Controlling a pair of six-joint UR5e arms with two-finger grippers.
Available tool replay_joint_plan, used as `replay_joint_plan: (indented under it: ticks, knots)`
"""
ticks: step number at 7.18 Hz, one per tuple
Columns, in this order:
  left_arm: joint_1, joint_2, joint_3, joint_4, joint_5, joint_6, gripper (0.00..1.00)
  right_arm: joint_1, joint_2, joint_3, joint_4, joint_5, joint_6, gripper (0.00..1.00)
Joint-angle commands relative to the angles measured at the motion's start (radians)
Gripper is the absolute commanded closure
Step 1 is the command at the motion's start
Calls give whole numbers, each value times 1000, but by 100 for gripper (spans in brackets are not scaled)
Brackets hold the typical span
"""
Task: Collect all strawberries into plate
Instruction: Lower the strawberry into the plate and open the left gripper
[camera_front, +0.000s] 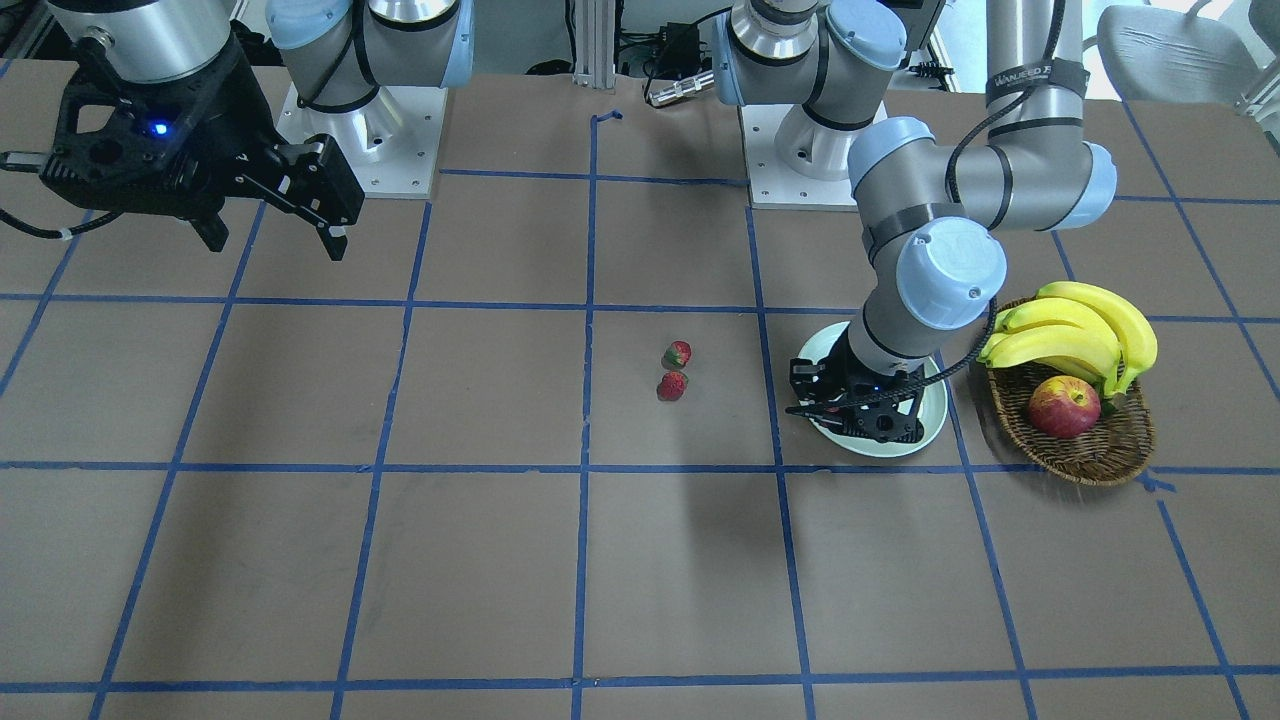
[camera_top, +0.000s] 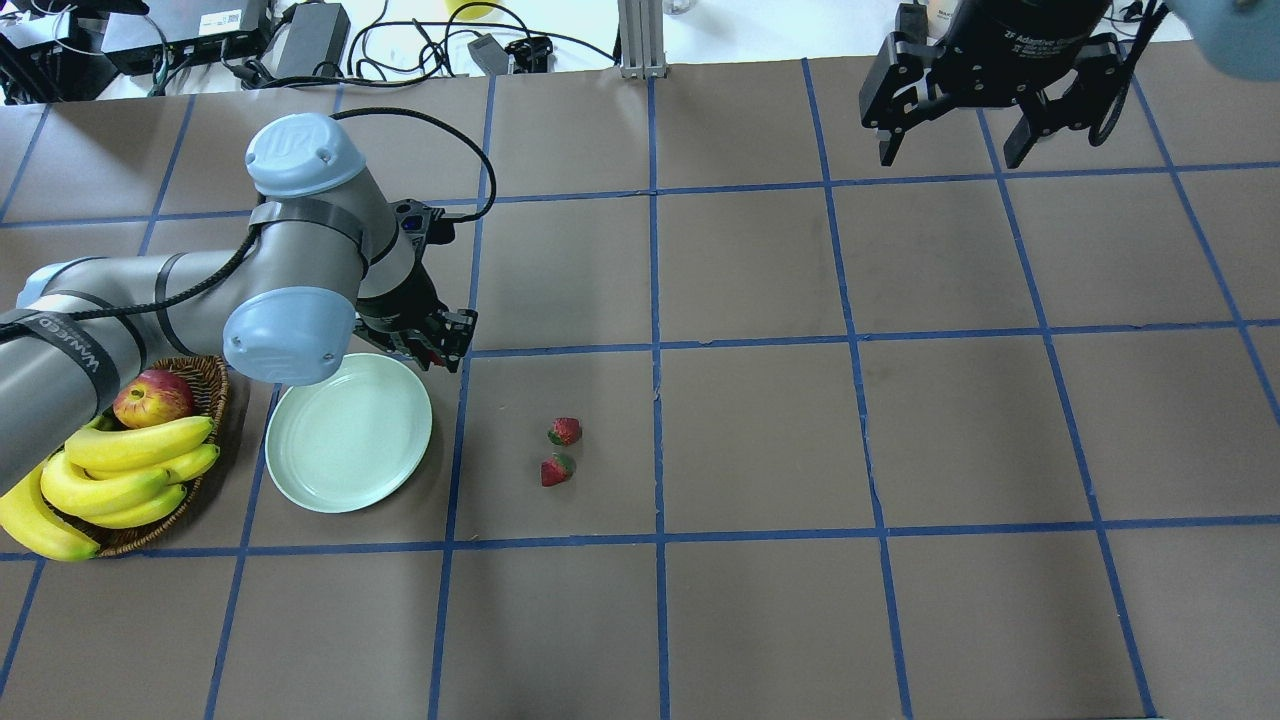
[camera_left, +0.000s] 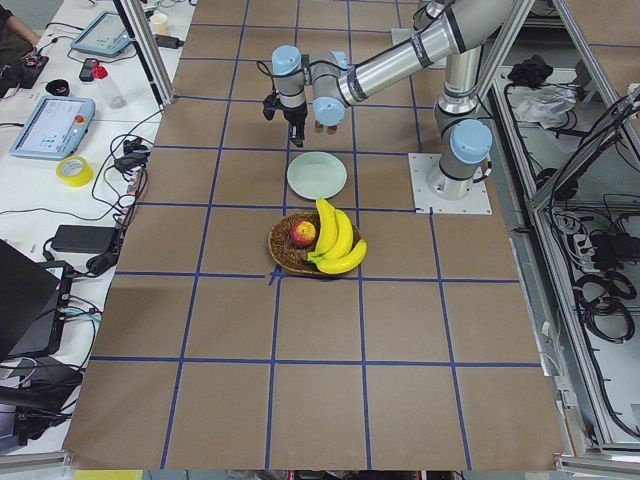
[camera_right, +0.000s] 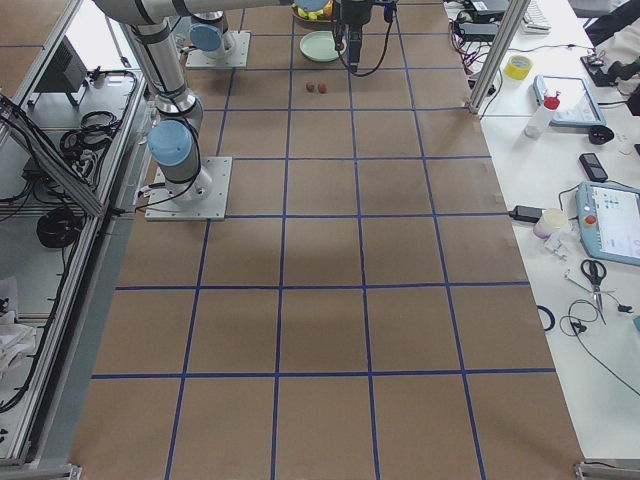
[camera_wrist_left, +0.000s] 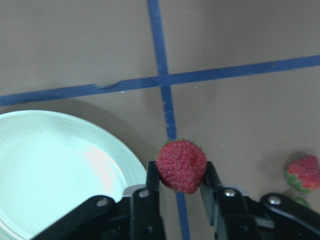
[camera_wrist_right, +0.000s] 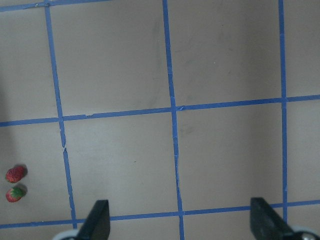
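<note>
Strawberry (camera_wrist_left: 181, 165) in left claw (camera_wrist_left: 181, 174) beside plate (camera_wrist_left: 50, 165)

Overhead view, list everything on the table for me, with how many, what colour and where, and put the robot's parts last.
strawberries: three, red; two lie close together on the table near the plate, one is held in the left gripper
plate: one, pale mint green, empty, on the robot's left side
basket: one, brown wicker, beside the plate, further to the robot's left
bananas: one bunch, yellow, in the basket
apple: one, red-yellow, in the basket
table: one, brown with a blue tape grid
left gripper: one, black, shut on a strawberry, just beside the plate's rim
right gripper: one, black, open, raised over the robot's right side
</note>
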Motion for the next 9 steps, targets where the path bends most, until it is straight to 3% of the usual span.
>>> replay_joint_plan:
  ticks: [1,4,5,7,9]
  knots:
    - [103,-5,-32,-4,4,65,100,0,0,29,-2,4,-34,0]
    - [209,-8,-85,-21,-11,167,100,0,-2,40,-16,0,-53,0]
    - [209,-11,-84,-21,-13,168,73,0,0,40,-16,3,-52,0]
    - [209,-10,-78,-16,-14,171,4,0,0,40,-16,6,-50,0]
    - [188,16,-53,-27,-10,168,0,0,0,38,-16,6,-52,0]
